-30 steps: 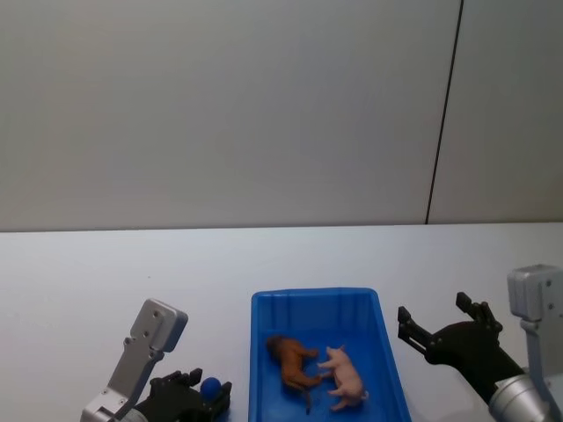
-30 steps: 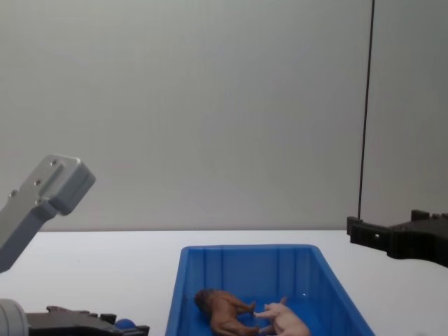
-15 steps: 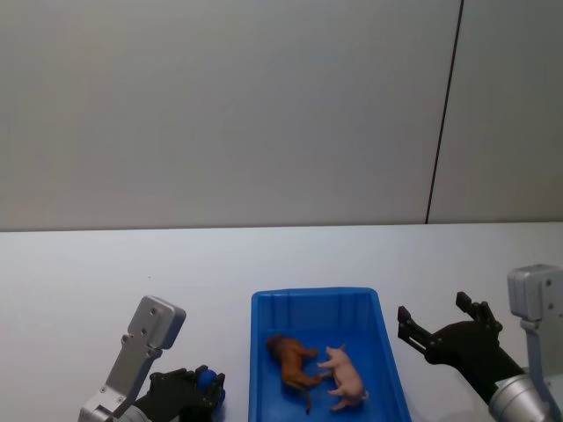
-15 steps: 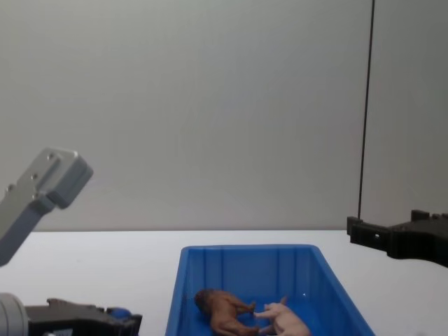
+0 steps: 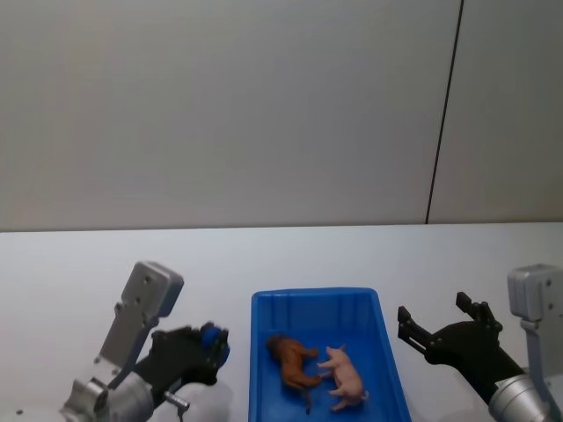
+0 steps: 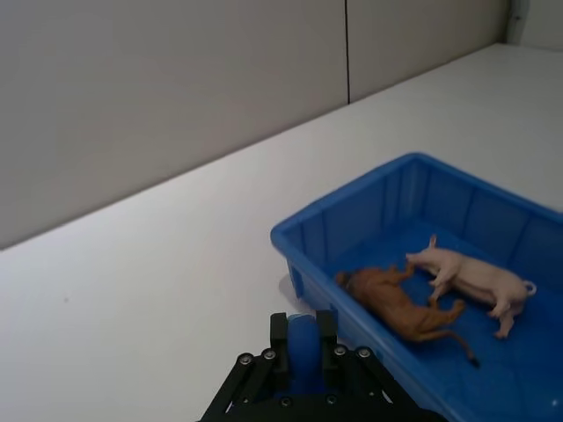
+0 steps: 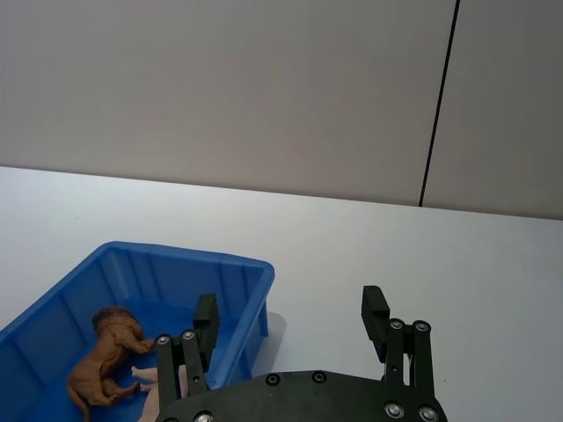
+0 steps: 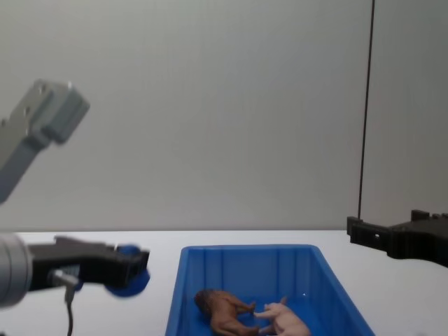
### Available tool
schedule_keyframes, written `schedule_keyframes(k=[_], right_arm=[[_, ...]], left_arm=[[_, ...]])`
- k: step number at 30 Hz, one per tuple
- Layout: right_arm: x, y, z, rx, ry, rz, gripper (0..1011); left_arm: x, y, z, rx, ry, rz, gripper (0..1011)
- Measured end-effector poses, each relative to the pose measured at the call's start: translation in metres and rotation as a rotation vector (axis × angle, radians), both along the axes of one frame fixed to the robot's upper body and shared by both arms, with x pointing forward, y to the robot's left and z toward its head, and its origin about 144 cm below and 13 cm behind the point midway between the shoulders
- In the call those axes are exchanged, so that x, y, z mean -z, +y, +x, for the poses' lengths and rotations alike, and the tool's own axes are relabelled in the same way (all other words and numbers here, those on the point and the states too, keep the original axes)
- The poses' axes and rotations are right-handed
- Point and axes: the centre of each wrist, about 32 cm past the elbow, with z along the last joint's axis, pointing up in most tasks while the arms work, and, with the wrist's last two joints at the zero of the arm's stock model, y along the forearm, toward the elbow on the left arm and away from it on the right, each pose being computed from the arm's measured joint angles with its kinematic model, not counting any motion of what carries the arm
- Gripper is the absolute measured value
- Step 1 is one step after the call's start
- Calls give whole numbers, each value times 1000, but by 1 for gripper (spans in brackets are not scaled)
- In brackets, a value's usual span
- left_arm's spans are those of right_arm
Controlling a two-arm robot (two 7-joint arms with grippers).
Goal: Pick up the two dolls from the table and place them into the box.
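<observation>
Left gripper [image 5: 209, 341], lower left of the head view, pinches a dark-blue ball [image 5: 211, 337] above the table [image 5: 70, 281]. Right gripper [image 5: 437, 324], lower right, is spread. Both dolls, reddish-brown [image 5: 292, 360] and pink [image 5: 346, 377], lie inside the box [image 5: 312, 297].

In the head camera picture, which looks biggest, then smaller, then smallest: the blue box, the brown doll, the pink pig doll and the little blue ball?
1. blue box
2. brown doll and pink pig doll: look alike
3. blue ball, gripped in the left claw
</observation>
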Motion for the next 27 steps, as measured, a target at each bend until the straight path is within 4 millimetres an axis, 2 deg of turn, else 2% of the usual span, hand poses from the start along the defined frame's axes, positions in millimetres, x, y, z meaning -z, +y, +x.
schedule_keyframes(k=[10,19,23,24,27], right_arm=[[0,0,0,0,0,0,1001],[0,0,0,0,0,0,1001],[0,0,0,0,0,0,1001],[0,0,0,0,0,0,1001],[0,0,0,0,0,0,1001]], left_arm=[[-25,-13,6,94,-98,-25,153],[-33,-27,13,199,-134,-79,159],[-35,-37,17,257,-140,-111,280],[-35,-39,18,263,-141,-116,280],[-35,-45,20,296,-141,-134,416]])
